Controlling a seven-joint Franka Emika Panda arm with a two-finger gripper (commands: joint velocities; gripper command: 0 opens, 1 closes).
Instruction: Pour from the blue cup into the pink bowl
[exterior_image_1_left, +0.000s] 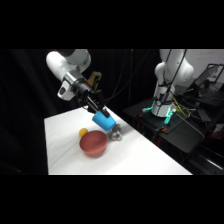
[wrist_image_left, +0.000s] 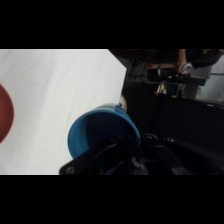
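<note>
Tilting over in my grip, the blue cup (exterior_image_1_left: 103, 119) hangs in the air just above and to the right of the pink bowl (exterior_image_1_left: 93, 142), its lower end slanting down to the right, away from the bowl. My end effector (exterior_image_1_left: 98, 112) is clamped on the blue cup, holding it from above. In the wrist view the cup's open mouth faces the lens, and I can't make out what, if anything, is inside; the bowl is only a red sliver at the left edge there.

So I'd call this the carry toward setting the cup down, not the pour itself. Next I need to bring the cup more upright and lower it to the right of the bowl. Spill onto the white counter (exterior_image_1_left: 145, 157) is the risk if I let go too soon.

Around the bowl: a small yellow ball (exterior_image_1_left: 83, 132) just beyond its far left side, and a small grey metallic object (exterior_image_1_left: 116, 135) just to its right, under the cup. My arm slants down steeply from the upper left, wrist angled, over the counter's far end.
</note>
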